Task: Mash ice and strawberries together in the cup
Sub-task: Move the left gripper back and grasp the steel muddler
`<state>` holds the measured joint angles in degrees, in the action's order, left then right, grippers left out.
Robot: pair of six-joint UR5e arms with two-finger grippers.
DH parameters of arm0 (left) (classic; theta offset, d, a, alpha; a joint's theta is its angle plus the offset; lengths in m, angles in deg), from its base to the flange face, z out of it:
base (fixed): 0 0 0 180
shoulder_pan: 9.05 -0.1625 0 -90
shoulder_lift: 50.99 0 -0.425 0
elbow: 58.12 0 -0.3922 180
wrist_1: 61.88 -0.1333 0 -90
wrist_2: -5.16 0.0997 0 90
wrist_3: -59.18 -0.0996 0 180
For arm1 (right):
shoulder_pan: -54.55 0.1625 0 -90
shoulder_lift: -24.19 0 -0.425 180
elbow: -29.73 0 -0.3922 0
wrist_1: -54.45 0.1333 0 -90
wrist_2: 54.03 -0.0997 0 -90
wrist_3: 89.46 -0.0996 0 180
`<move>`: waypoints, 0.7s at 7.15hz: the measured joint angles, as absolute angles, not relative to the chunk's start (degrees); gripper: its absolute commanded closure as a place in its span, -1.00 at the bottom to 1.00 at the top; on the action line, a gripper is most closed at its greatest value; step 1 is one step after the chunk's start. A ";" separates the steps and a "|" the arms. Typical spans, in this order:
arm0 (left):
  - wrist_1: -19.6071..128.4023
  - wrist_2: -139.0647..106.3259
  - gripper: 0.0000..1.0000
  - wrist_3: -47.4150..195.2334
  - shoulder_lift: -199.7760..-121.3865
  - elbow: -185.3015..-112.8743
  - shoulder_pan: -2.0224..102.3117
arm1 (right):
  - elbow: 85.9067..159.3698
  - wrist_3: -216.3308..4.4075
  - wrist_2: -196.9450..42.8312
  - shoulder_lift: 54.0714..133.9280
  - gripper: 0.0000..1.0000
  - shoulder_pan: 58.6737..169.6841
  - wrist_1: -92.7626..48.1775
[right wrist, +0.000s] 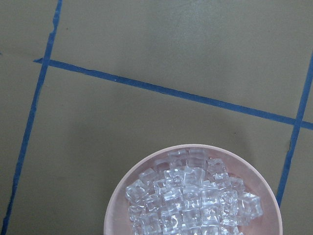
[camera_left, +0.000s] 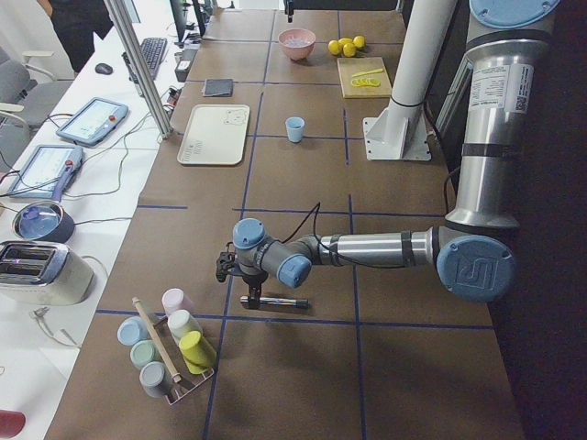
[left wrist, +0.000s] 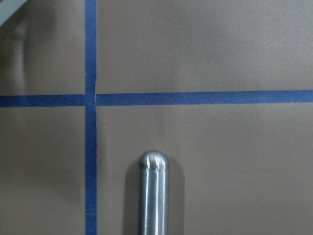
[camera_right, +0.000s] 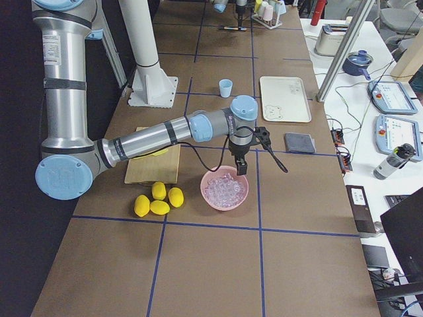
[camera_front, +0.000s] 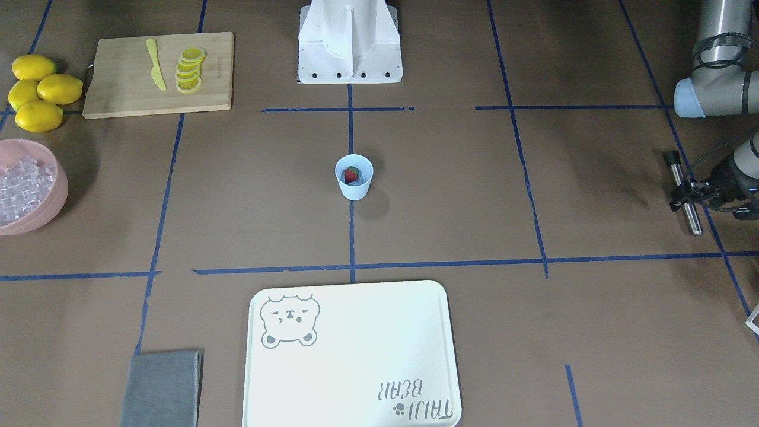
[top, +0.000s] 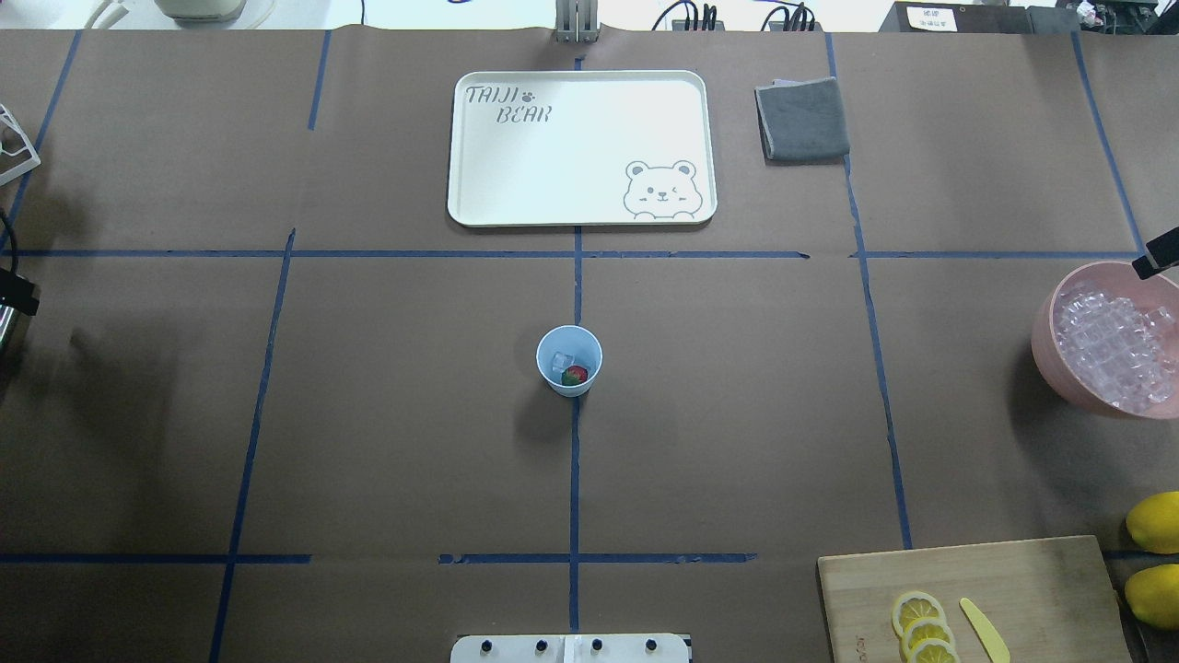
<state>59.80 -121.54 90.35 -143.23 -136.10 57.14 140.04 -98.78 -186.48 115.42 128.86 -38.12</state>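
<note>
The pale blue cup (top: 569, 382) stands upright at the table's middle. A red strawberry (top: 575, 375) and a clear ice cube (top: 562, 362) lie inside it; the berry also shows in the front view (camera_front: 352, 175). More ice (top: 1110, 350) fills the pink bowl (top: 1045, 341). My left gripper (camera_front: 689, 196) is far to the robot's left, low at the table, with its fingers open above a metal rod (camera_front: 695, 220). The rod's rounded end shows in the left wrist view (left wrist: 152, 196). My right gripper (top: 1156, 265) hangs over the bowl's far rim; I cannot tell whether it is open or shut.
A white bear tray (top: 553, 147) and a grey cloth (top: 801, 120) lie at the far side. A wooden board (camera_front: 124, 89) holds lemon slices and a yellow knife, with several lemons (camera_front: 38, 92) beside it. A rack of cups (camera_left: 170, 353) stands near the left gripper.
</note>
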 measured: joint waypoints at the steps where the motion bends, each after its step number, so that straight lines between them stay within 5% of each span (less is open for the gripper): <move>1: 60.82 -121.68 -0.83 90.27 -143.63 -134.50 57.09 | 140.08 -98.78 -186.48 115.42 -1.00 128.86 -38.15; 3: 63.18 -121.72 -0.64 90.25 -144.06 -131.78 57.00 | 140.17 -98.78 -186.49 115.37 -1.00 128.89 -38.18; 4: 63.61 -121.71 -0.26 90.25 -144.11 -131.12 56.98 | 140.26 -98.78 -186.49 115.37 -1.00 128.90 -38.18; 5: 63.79 -121.73 0.37 90.29 -144.14 -130.81 56.96 | 140.38 -98.78 -186.49 115.39 -1.00 128.90 -38.20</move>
